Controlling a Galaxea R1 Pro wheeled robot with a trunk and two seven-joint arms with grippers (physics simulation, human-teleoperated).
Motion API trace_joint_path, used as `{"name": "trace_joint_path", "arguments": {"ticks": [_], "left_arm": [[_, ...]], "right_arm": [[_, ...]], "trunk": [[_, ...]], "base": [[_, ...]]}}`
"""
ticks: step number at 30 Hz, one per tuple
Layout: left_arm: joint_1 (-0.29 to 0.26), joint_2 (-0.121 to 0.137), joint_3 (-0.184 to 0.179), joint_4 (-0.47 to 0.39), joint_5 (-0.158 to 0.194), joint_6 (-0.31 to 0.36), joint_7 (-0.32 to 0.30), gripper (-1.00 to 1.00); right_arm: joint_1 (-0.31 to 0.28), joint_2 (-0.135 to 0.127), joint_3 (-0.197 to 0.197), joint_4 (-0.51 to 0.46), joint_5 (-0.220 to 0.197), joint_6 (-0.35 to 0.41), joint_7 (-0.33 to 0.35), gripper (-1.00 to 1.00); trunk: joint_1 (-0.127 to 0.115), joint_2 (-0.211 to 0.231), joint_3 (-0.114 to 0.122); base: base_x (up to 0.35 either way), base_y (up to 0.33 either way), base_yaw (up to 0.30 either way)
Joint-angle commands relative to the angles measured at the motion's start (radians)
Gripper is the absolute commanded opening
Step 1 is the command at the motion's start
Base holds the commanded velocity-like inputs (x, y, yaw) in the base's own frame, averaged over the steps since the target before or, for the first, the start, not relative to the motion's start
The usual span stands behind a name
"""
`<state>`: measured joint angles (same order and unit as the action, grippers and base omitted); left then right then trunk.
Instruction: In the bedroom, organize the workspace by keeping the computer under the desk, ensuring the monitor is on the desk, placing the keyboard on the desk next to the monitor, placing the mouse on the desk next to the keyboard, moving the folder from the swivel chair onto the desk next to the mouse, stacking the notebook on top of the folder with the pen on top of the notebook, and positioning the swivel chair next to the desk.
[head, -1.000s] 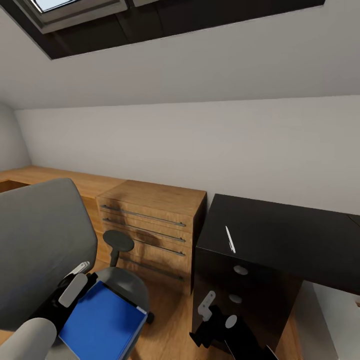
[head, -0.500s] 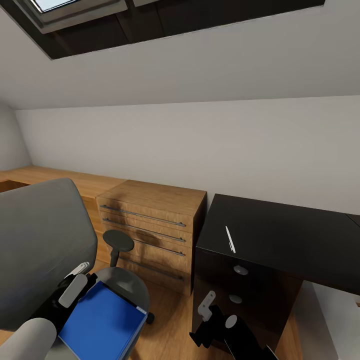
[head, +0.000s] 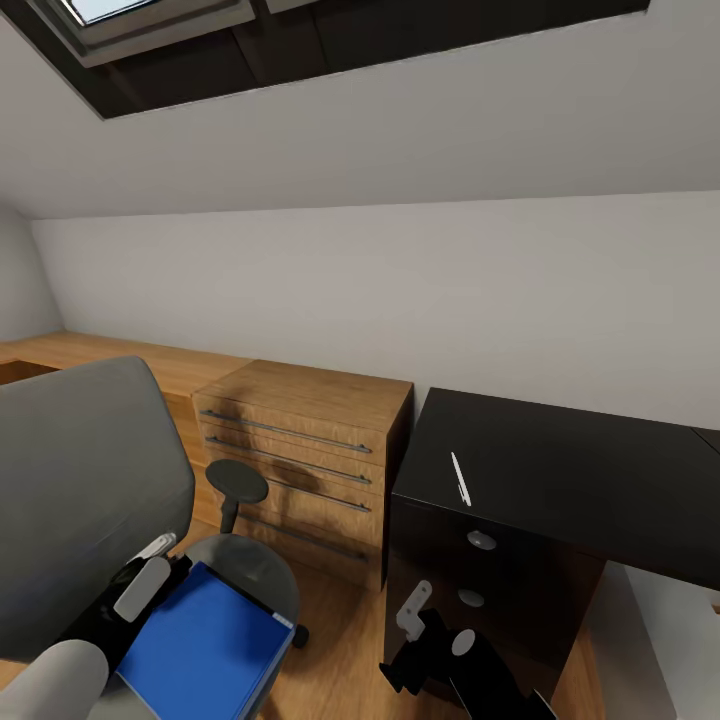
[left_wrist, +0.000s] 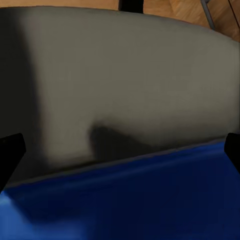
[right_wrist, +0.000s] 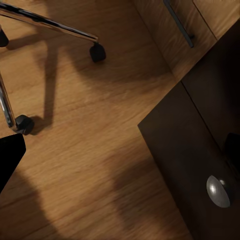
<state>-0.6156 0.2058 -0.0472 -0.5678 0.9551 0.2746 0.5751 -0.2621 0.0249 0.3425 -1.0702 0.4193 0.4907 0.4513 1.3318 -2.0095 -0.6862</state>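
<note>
Drawers (head: 300, 450) between swivel chair (head: 85, 490) and desk (head: 570, 470)

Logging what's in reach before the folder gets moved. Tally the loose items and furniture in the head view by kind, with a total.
Folders: 1, the blue folder on the chair seat
Pens: 1, the white pen
Swivel chairs: 1, the swivel chair
Desks: 1, the black desk
Wooden drawer units: 1, the drawer unit
Total: 5

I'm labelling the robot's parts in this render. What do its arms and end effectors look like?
The left end effector has pale grey flat fingers on a black wrist, behind it a rounded light grey forearm. The right end effector has a pale grey finger on a black, blocky body with a round grey disc.
</note>
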Motion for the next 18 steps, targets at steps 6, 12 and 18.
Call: {"name": "trace_joint_path", "arguments": {"ticks": [6,12,18], "left_arm": [[-0.001,0.008,-0.005,0.026,0.005,0.003,-0.026,1.00],[-0.001,0.011,-0.004,0.038,0.005,0.002,-0.041,1.00],[-0.001,0.012,-0.004,0.042,0.006,0.002,-0.044,1.00]], "right_arm": [[0.000,-0.002,0.000,-0.005,0.010,0.003,0.007,1.00],[0.000,-0.003,0.000,-0.006,0.010,0.003,0.007,1.00],[-0.001,-0.004,0.000,-0.007,0.010,0.003,0.007,1.00]], "trunk": [[0.000,-0.001,-0.001],[0.000,-0.001,-0.001],[0.000,-0.001,-0.001]], "base": [[0.000,0.000,0.000],[0.000,0.000,0.000],[-0.018,-0.013,0.000]]}}
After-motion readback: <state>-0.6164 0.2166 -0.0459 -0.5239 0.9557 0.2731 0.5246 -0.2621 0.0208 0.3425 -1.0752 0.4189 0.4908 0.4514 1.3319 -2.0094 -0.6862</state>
